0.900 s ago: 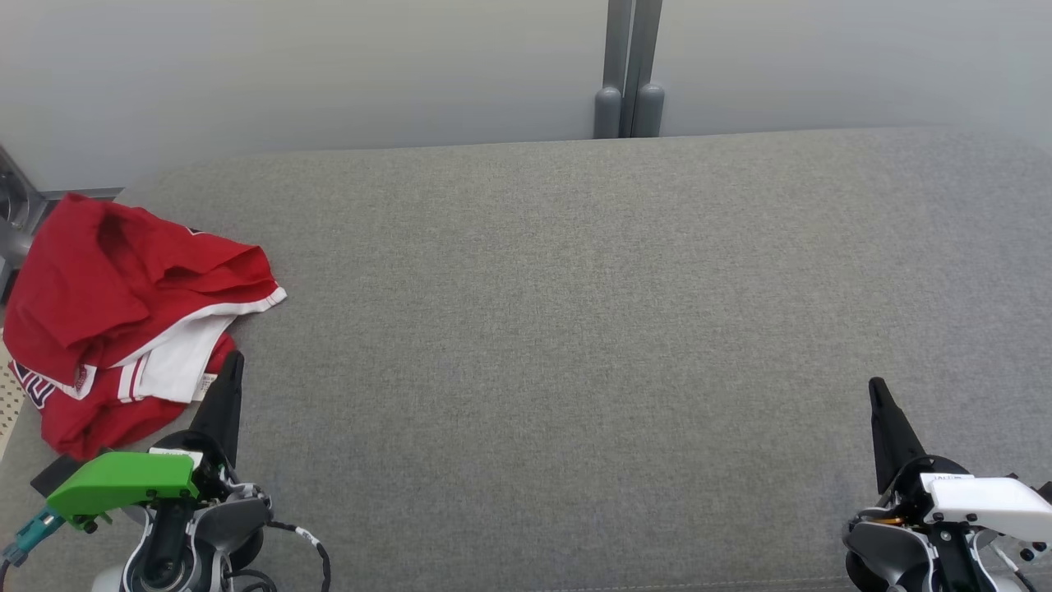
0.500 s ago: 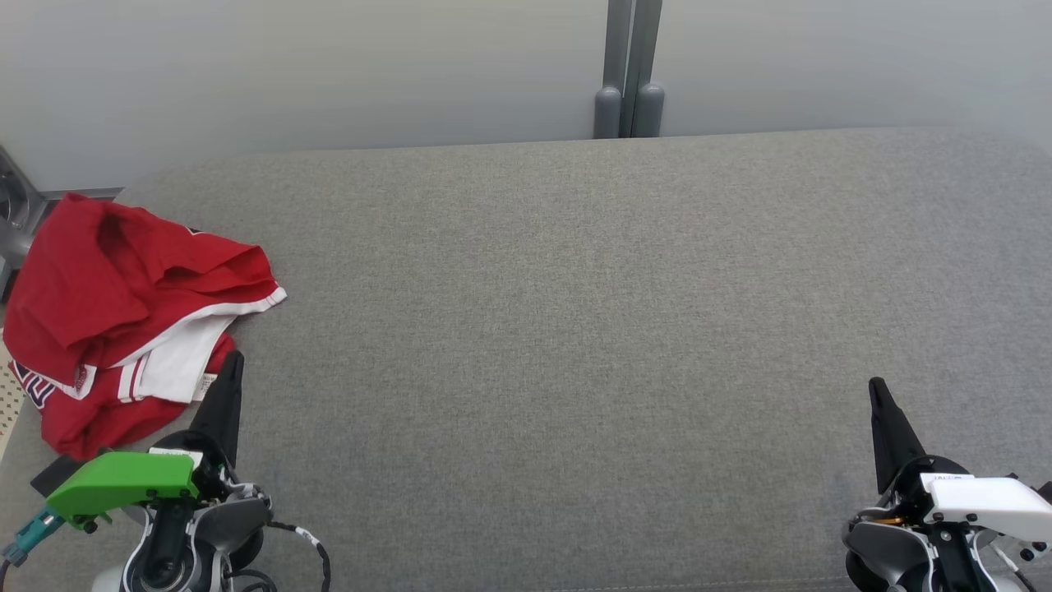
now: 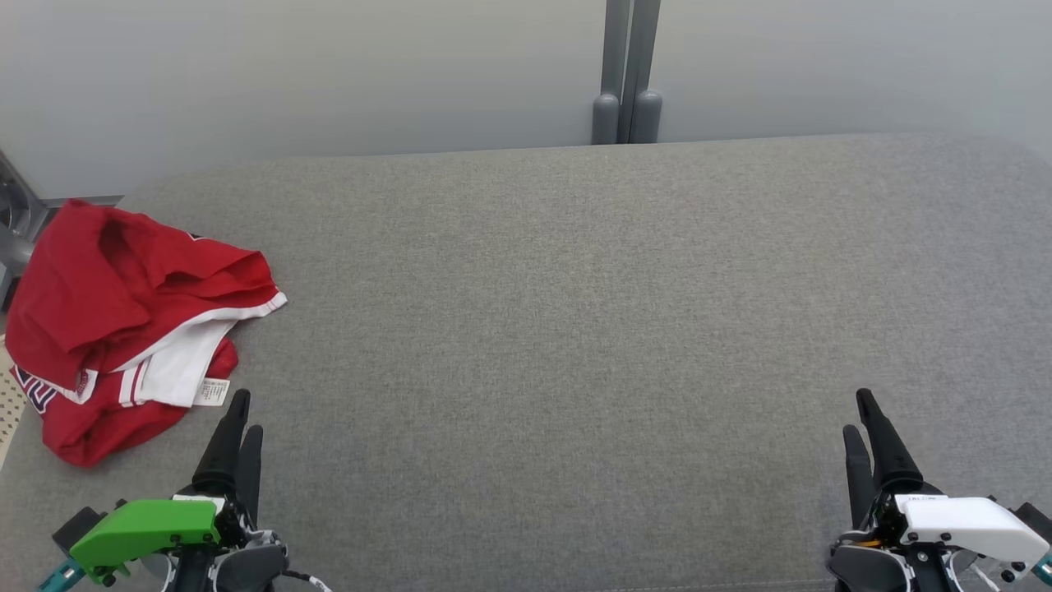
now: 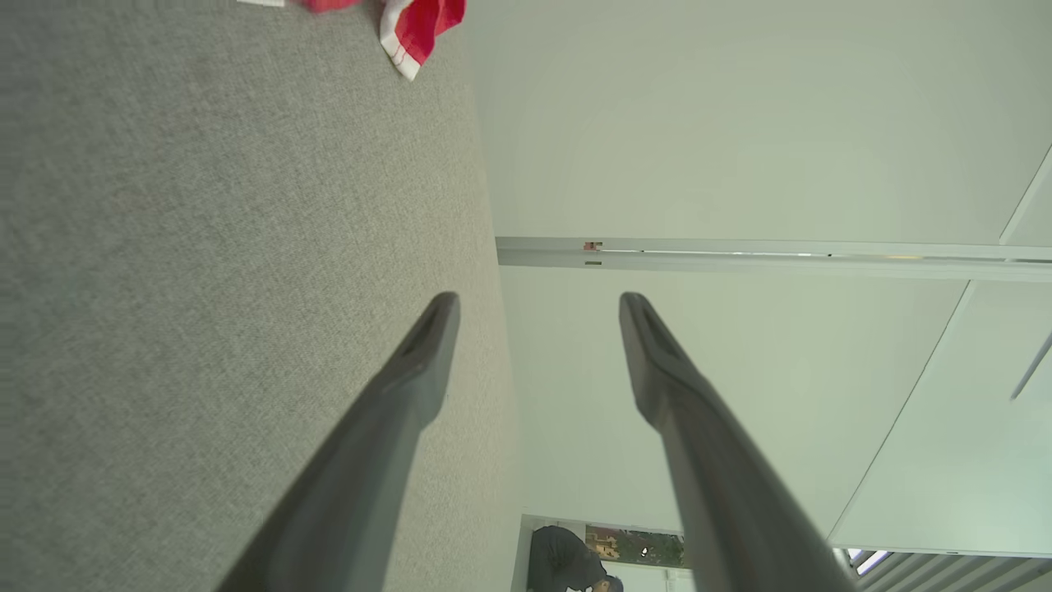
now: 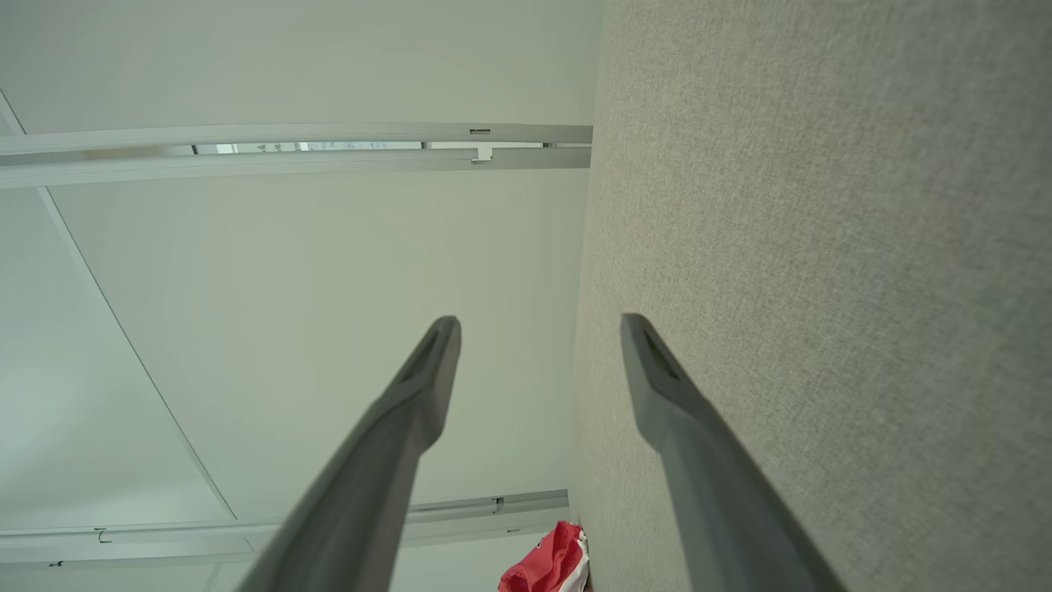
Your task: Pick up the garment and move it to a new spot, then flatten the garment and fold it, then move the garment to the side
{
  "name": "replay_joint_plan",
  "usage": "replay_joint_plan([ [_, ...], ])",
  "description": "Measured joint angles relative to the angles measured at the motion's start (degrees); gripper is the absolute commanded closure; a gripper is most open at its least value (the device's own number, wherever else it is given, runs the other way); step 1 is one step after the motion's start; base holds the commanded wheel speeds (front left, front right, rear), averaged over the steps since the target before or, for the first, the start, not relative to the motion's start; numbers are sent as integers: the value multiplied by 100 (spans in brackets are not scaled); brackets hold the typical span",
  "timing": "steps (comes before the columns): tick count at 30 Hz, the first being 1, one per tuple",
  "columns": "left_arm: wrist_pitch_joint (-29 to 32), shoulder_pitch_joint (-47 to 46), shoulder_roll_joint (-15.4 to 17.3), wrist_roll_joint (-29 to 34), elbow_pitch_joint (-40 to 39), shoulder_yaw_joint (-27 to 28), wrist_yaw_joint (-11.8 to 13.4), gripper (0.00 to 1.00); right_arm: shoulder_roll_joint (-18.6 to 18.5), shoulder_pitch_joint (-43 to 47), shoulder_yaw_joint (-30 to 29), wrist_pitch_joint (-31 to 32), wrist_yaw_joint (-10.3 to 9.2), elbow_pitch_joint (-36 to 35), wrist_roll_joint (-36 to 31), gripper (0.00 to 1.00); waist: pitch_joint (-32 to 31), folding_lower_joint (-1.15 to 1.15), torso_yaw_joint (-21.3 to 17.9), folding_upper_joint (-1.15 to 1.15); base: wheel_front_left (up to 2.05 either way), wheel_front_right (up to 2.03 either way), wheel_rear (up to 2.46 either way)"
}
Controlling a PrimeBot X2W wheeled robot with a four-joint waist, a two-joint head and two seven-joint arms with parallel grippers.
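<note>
The garment [image 3: 123, 321], a crumpled red piece with white trim and a white label, lies at the far left of the grey fabric table [image 3: 575, 329]. My left gripper [image 3: 247, 412] is open and empty at the lower left, its tips just right of and below the garment's label, apart from it. At the lower right my right gripper [image 3: 855, 411] is open and empty. In the left wrist view the left gripper [image 4: 539, 300] stands wide, with a corner of the garment [image 4: 419, 25] at the top edge. The right gripper [image 5: 539, 321] stands wide in its wrist view, the garment [image 5: 555, 567] far off.
A pale wall with a grey post [image 3: 625, 82] runs behind the table's far edge. A grey metal frame [image 3: 12, 222] stands past the left corner, by the garment. A person [image 4: 567, 559] is far off in the left wrist view.
Both grippers have drawn back toward the bottom edge and opened, so each now shows two fingers. The whole picture has shifted slightly down. The garment lies as before.
</note>
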Motion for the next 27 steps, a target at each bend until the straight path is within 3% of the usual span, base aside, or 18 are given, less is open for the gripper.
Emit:
replay_joint_plan([
  [12, -463, 191, 3, 587, -102, -66, 45, 0, -5, -10, 175, -202, 0, 179, -724, 0, -102, 0, -11, 0, 0, 0, 0],
  [27, -914, 324, 5, 1827, -201, -358, 279, 0, -14, -82, 278, -426, 0, 531, -2002, 0, -224, 0, 4, 0, 0, 0, 0],
])
